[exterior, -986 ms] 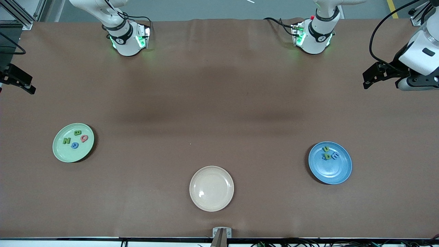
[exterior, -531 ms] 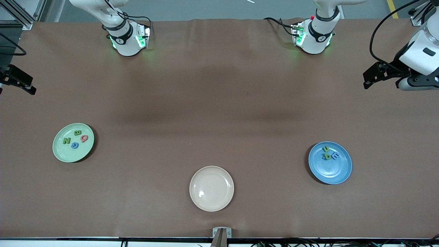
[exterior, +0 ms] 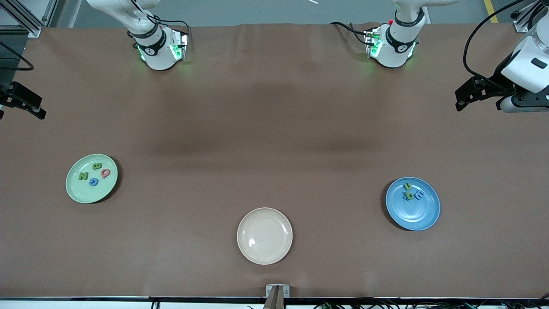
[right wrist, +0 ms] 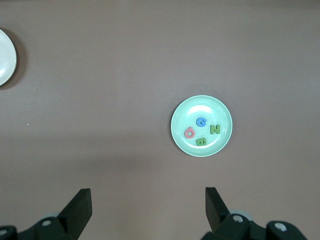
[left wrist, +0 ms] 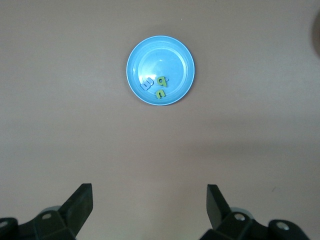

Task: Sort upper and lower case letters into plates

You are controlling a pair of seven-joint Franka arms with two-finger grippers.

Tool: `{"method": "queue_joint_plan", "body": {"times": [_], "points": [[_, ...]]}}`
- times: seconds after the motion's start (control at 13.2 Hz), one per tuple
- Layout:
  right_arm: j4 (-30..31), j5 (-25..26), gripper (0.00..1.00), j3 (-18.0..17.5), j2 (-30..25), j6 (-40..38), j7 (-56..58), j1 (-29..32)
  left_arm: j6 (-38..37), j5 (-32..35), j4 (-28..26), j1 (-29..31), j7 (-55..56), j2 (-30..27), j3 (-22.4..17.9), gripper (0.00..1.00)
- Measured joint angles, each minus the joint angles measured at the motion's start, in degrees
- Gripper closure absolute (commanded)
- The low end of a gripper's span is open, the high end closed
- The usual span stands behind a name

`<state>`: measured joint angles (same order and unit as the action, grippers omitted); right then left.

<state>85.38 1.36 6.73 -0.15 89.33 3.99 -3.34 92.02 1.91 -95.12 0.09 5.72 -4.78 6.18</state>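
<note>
Both my grippers — left gripper (left wrist: pixel 147 207), right gripper (right wrist: pixel 147 209) — hover wide open, empty, at opposite table (exterior: pixel 274 128) ends

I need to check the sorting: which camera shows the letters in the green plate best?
The right wrist view: the green plate sits fully in frame and its four letters read clearly. The front view shows the same plate smaller, near the right arm's end of the table. The left wrist view shows only the blue plate.

A brown table (exterior: pixel 274 128) carries a green plate (exterior: pixel 77 191) toward the right arm's end, a blue plate (exterior: pixel 418 216) toward the left arm's, and a beige plate (exterior: pixel 264 246) nearest the camera.
</note>
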Motion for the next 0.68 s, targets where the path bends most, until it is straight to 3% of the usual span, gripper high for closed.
{"method": "queue_joint_plan", "body": {"times": [0.68], "points": [[-0.03,0.02,0.0,0.0,0.01,0.0,0.0,0.0,-0.55,0.0,0.03,0.01,0.0,0.0,-0.01,0.0]]}}
